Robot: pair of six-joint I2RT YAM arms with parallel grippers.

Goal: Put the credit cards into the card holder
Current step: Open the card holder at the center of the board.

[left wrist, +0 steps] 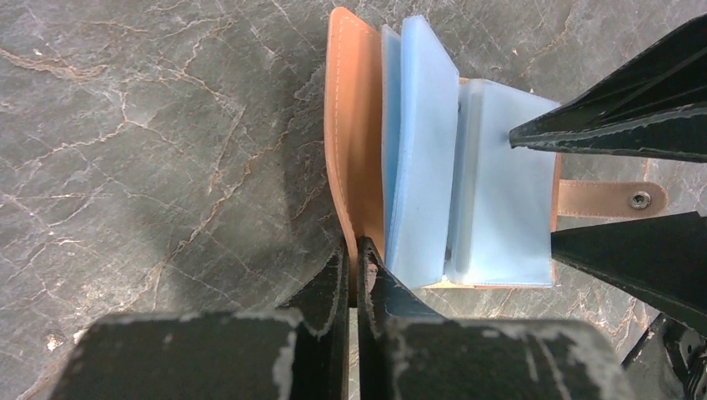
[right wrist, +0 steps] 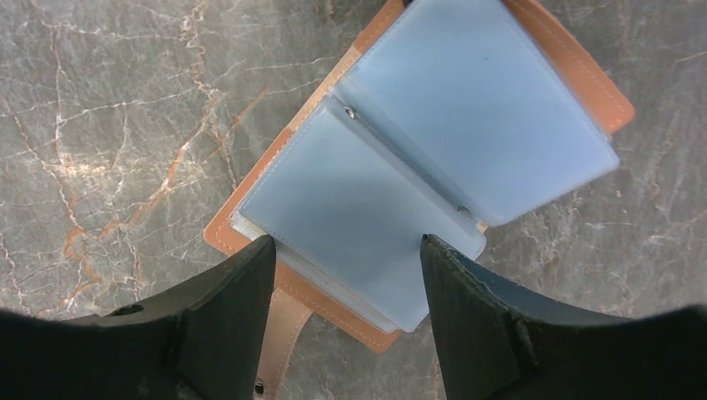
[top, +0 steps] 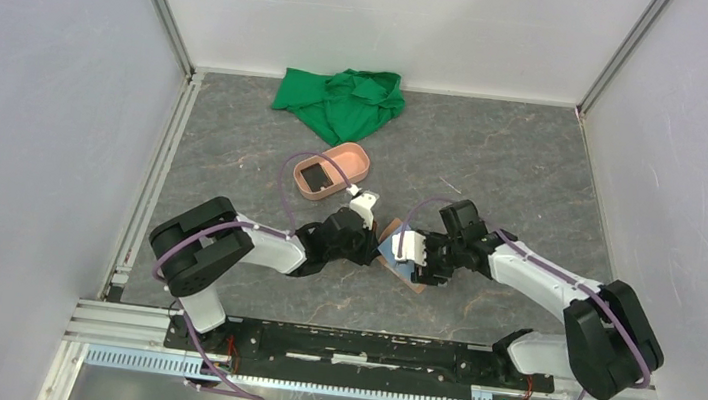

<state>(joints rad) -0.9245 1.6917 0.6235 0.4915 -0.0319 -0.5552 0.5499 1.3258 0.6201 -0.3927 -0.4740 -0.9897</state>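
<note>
The card holder (top: 413, 283) is a tan wallet lying open on the table between my two grippers. Its pale blue plastic sleeves (right wrist: 350, 200) are fanned out. My left gripper (left wrist: 354, 250) is shut on the edge of the tan cover (left wrist: 350, 125) and holds that flap upright. My right gripper (right wrist: 346, 267) is open, one finger either side of the sleeves' edge at the closing tab (left wrist: 609, 198). It holds nothing. One dark credit card (top: 314, 171) lies in the pink tray. Other cards are not in view.
The salmon-pink oval tray (top: 355, 161) sits just beyond the left gripper (top: 376, 240). A crumpled green cloth (top: 341, 101) lies at the back of the table. White walls stand on the left, right and far sides.
</note>
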